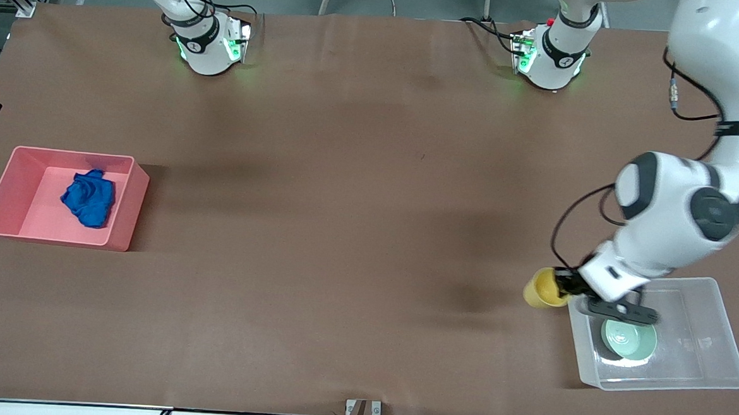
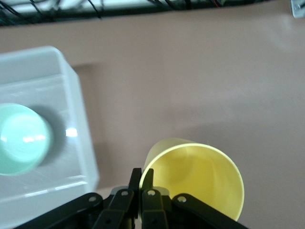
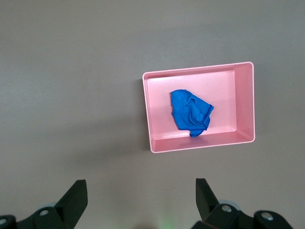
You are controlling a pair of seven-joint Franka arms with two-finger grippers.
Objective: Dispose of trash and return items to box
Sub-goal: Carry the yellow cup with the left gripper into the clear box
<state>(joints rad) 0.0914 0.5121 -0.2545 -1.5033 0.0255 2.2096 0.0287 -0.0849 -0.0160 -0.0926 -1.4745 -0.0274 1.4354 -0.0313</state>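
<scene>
Now the left gripper (image 1: pixel 566 287) pinches the yellow cup (image 1: pixel 545 288) by its rim, just beside the clear box (image 1: pixel 717 327)

The cup hangs tipped on its side over the worktop (image 1: pixel 357 200), at the wall of the box that faces the right arm's end; the mint-green bowl (image 1: pixel 628 340) sits inside that box. The blue cloth wad (image 1: pixel 90 198) lies in the pink bin (image 1: pixel 125 214), well apart at the right arm's end of the worktop. The right gripper (image 3: pixel 138 200) waits high over the worktop with the pink bin below it, fingers (image 3: pixel 74 200) spread wide and holding nothing
</scene>
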